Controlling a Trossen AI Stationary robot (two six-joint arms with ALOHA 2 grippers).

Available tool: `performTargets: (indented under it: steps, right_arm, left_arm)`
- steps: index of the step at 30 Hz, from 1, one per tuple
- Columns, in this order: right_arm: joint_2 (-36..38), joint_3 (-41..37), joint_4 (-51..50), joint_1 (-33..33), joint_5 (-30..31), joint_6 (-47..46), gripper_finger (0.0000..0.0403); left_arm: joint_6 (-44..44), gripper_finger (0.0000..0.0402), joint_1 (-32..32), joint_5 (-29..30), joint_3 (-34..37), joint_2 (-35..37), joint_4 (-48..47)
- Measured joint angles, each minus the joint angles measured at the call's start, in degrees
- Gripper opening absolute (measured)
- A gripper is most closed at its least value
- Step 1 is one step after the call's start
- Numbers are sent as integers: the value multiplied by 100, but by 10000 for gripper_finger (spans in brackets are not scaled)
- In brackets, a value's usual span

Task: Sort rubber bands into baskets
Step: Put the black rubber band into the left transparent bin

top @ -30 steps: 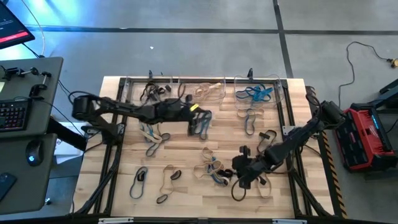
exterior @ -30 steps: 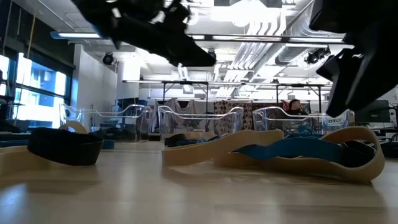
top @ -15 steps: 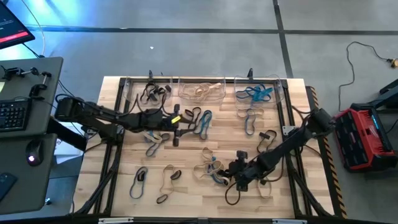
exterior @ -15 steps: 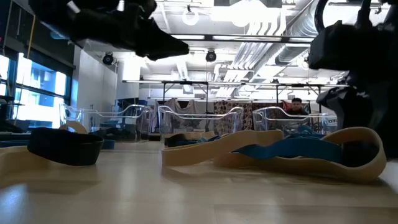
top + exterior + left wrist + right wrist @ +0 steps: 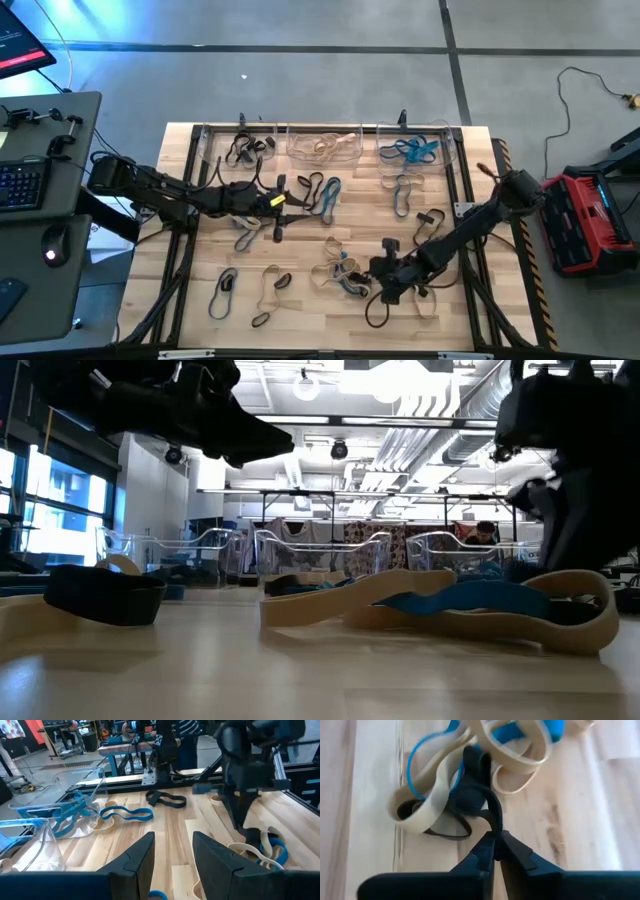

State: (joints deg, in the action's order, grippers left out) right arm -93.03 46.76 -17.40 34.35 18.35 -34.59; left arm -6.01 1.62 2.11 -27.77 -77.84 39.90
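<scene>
Many rubber bands in black, tan and blue lie loose on the wooden table (image 5: pixel 300 250). Three clear baskets stand along the far edge: one holding black bands (image 5: pixel 240 148), one tan (image 5: pixel 325 145), one blue (image 5: pixel 415 150). My right gripper (image 5: pixel 495 840) is down at a tangle of tan, blue and black bands (image 5: pixel 345 275) near the front, shut on a black band (image 5: pixel 472 795). My left gripper (image 5: pixel 172 852) hovers open over the middle of the table (image 5: pixel 275 208), with nothing between its fingers, beside a blue and black band pair (image 5: pixel 322 195). My right gripper pinches one strand of the black band (image 5: pixel 493 822) between its two fingertips, coming from above at a slant. The rest of the band lies on the table, running under a tan band (image 5: pixel 427 802) and beside a blue one (image 5: pixel 427 747).
More loose bands lie front left (image 5: pixel 225 285), left of centre (image 5: pixel 240 225) and right of centre (image 5: pixel 402 190). A black frame rail (image 5: pixel 465 200) runs along the table's right side. In the low view a wide tan band over a blue one (image 5: pixel 480 605) fills the foreground.
My left gripper has drawn back from the blue and black band pair toward the table's left edge, leaving those bands lying where they were. My right gripper has shifted a little toward the left, down onto the tangle of bands.
</scene>
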Motion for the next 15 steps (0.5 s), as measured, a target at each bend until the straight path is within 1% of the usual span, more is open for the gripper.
performTargets:
  steps: [3, 6, 10, 12, 15]
  right_arm:
    - [269, 0, -162, -24, 326, 12, 15]
    - [520, 0, -194, -122, 847, 178, 4]
    - [656, 0, -5, -361, 1573, 582, 6]
    - [655, 0, 129, -510, 1769, 798, 5]
    - [647, 0, 463, -772, 1903, 1032, 2]
  left_arm:
    - [90, 126, 46, 2, 0, 0, -13]
    - [138, 126, 94, 1, -2, 0, -71]
    - [143, 126, 206, 33, -2, -21, -98]
    - [143, 126, 311, 239, -2, -55, -98]
    - [96, 129, 522, 702, -2, -136, -55]
